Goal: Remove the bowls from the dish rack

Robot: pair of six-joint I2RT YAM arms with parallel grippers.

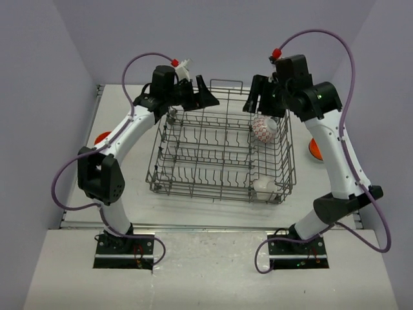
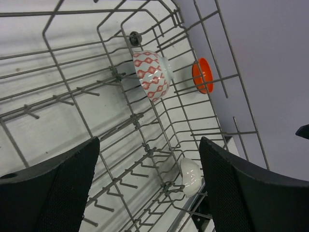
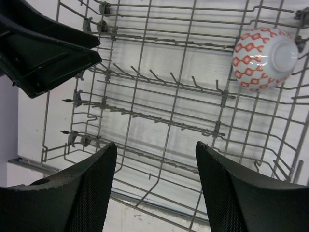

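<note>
Black fingers of the left gripper point(image 2: 149, 191) fill the bottom of its wrist view, spread wide with nothing between them. The right gripper point(image 3: 154, 188) is spread wide and empty too. Both hover over the far end of the dish rack point(image 1: 213, 186). Inside the rack, a red-patterned bowl point(image 1: 264, 128) lies on its side in the far right corner, just under the right gripper. A plain white bowl point(image 1: 263, 186) sits in the near right corner. On the table point(image 1: 193, 213) outside the rack, one orange bowl point(image 1: 102, 137) rests on the left and a second orange bowl point(image 1: 315, 149) on the right.
</note>
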